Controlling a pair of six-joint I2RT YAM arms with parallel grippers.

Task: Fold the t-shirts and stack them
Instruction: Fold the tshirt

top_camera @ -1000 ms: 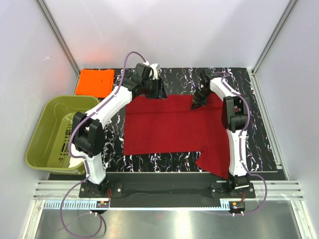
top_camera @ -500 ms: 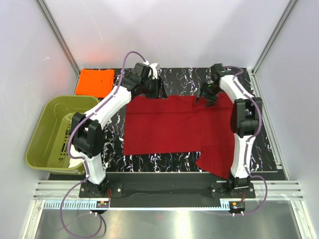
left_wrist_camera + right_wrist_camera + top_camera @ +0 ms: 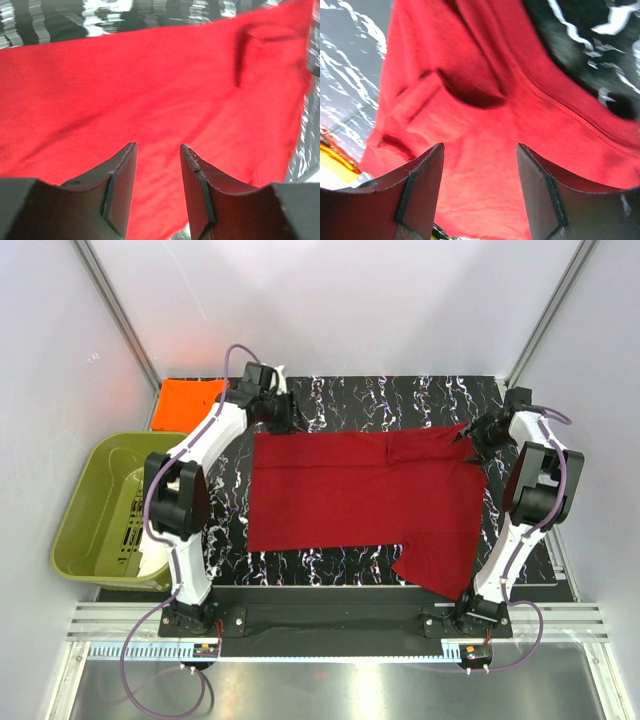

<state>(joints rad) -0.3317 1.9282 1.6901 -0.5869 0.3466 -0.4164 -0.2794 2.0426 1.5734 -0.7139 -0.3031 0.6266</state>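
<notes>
A dark red t-shirt (image 3: 350, 495) lies spread mostly flat on the black marbled mat, one sleeve hanging toward the near right edge. A bright orange t-shirt (image 3: 190, 403) lies folded at the far left corner. My left gripper (image 3: 284, 421) hovers at the red shirt's far left corner, open; in the left wrist view its jaws (image 3: 157, 147) stand apart with mostly red t-shirt (image 3: 150, 80) beyond them. My right gripper (image 3: 469, 442) is over the shirt's far right corner, open and empty; the right wrist view shows the right gripper (image 3: 480, 147) above creased red t-shirt (image 3: 485, 120).
An olive-green tub (image 3: 85, 530) stands off the mat's left side. Grey enclosure walls close in at the back and both sides. Bare black mat (image 3: 380, 400) runs along the far edge beyond the red shirt.
My right gripper opened, let go of the red shirt's far edge and swung right to its far right corner. My left gripper drew back and left. The shirt's far right part is still creased.
</notes>
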